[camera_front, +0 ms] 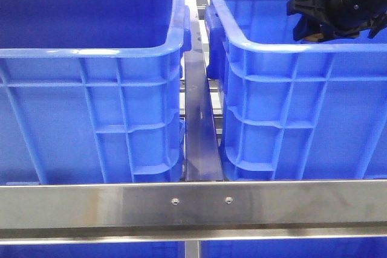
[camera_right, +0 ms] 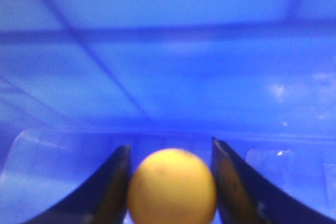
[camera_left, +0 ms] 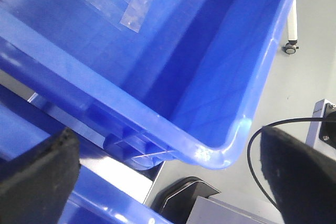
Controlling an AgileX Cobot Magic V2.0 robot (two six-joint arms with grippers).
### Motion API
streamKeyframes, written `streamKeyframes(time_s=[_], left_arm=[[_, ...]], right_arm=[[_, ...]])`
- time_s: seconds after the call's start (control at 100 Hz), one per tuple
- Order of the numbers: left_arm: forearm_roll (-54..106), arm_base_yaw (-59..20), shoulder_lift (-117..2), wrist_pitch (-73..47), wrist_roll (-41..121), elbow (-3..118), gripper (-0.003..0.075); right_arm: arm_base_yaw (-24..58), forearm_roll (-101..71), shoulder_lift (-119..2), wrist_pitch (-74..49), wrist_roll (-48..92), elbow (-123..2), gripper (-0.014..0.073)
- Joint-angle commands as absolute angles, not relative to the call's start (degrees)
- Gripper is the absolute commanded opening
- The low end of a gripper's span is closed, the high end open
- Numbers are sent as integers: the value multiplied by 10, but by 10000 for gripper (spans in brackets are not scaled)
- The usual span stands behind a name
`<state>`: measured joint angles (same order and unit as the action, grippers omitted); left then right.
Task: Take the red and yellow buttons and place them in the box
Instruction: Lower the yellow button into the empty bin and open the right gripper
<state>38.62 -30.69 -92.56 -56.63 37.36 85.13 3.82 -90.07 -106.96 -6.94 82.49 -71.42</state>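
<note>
Yellow shows between the right gripper's (camera_right: 170, 182) dark jaws: the yellow button (camera_right: 171, 186) sits pinched there, a finger (camera_right: 107, 192) against each of its sides, with blurred blue plastic filling the wrist view behind it. From the front, the right gripper (camera_front: 307, 19) hangs over the open top of the right crate (camera_front: 290, 113), just above its near rim. The left crate (camera_front: 91, 95) stands beside it, a steel rail (camera_front: 199, 131) running between the two and a steel crossbar (camera_front: 193, 205) in front. The left gripper (camera_left: 168, 182) hovers over a corner of the left crate (camera_left: 173, 77), its jaws spread wide and holding nothing. Clear tape strips (camera_left: 134, 3) lie on that crate's floor. No red button can be made out.
</note>
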Motion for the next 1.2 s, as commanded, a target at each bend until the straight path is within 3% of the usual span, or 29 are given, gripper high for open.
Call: streamKeyframes(time_s=[0.0,0.36,0.64,0.78,1.04,1.19], left_arm=[[416,-310,-903,-556,372,869,652],[416,-310,-903,-556,372,869,652],[416,-310,-903,-556,372,869,652],[416,-310,-903,-556,372,869,652],[416,-310,-903,-556,372,869,652],[416,-310,-903,-556,372,869,652]], right_arm=[[38,-907,-1040,-72,833,-732,471],[38,-907,-1010,-69,833,-725,499],[38,-907,-919,-63,833,-643,479],[38,-907,-843,-63,833,-586,372],[38,-911,-693,-68,833,-472,36],[38,-912,-610,-81,833,-416,-75]])
